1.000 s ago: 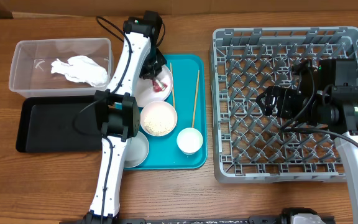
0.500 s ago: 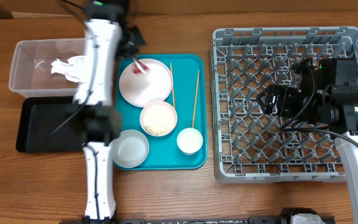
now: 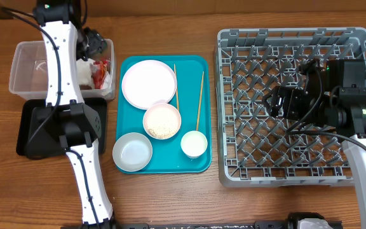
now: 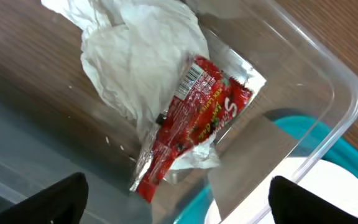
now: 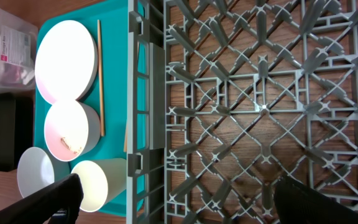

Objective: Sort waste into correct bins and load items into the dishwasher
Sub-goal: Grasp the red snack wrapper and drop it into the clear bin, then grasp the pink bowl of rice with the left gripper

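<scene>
Wooden table (image 3: 170, 200) bore it all. Left gripper (image 4: 186, 202) hung wide open over the tub (image 4: 328, 81), where the wrapper (image 4: 194, 118) lay against the napkin (image 4: 135, 56). Right gripper (image 5: 179, 199) gaped wide above the rack (image 5: 260, 93).

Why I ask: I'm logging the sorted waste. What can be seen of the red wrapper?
The wrapper is a small crinkled sachet. It is glossy red with white lettering, a white barcode patch and silvery edges. It lies slanted inside the clear tub, its upper part resting on the crumpled white napkin, near the tub wall beside the teal tray. The left pincer hovers open over it, neither fingertip touching it.
</scene>
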`<move>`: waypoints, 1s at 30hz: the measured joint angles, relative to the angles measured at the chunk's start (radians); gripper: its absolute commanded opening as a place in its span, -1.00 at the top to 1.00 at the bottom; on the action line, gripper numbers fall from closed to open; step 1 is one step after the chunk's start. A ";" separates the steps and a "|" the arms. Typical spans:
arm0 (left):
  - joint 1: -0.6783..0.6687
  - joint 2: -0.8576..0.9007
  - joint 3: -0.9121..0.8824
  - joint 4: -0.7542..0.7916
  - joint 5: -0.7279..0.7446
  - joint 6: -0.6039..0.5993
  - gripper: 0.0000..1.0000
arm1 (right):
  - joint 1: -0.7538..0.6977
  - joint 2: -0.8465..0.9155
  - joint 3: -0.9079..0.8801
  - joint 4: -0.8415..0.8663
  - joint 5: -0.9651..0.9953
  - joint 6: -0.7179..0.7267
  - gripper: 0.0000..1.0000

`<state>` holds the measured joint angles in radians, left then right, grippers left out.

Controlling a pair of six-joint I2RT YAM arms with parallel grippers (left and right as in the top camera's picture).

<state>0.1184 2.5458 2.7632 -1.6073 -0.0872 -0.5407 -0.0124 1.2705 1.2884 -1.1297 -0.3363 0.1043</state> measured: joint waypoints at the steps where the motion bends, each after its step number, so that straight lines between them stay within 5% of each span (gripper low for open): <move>1: 0.000 0.000 0.001 -0.001 0.000 0.020 -0.98 | 0.000 0.000 0.000 0.000 0.000 0.000 -1.00; 6: -0.012 -0.050 0.039 -0.058 0.091 0.164 -0.77 | 0.000 0.000 0.000 0.000 -0.003 0.000 -1.00; 14: -0.170 -0.337 -0.006 -0.072 0.232 0.339 -0.76 | 0.000 0.000 0.000 -0.020 -0.019 0.000 -1.00; 19: -0.325 -0.520 -0.380 -0.082 0.252 0.365 -0.73 | 0.000 0.000 0.000 -0.022 -0.023 0.000 -1.00; 25: -0.512 -0.512 -0.748 0.057 0.223 0.401 -0.67 | 0.000 0.000 0.000 -0.023 -0.023 0.000 -1.00; 28: -0.559 -0.507 -0.902 0.183 0.209 0.419 -0.51 | 0.000 0.000 0.000 -0.022 -0.023 0.000 -1.00; 30: -0.578 -0.507 -0.991 0.266 0.201 0.409 -0.22 | 0.000 0.000 0.000 -0.022 -0.023 0.000 -1.00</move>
<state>-0.4591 2.0388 1.7725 -1.3418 0.1143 -0.1314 -0.0124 1.2705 1.2884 -1.1519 -0.3595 0.1043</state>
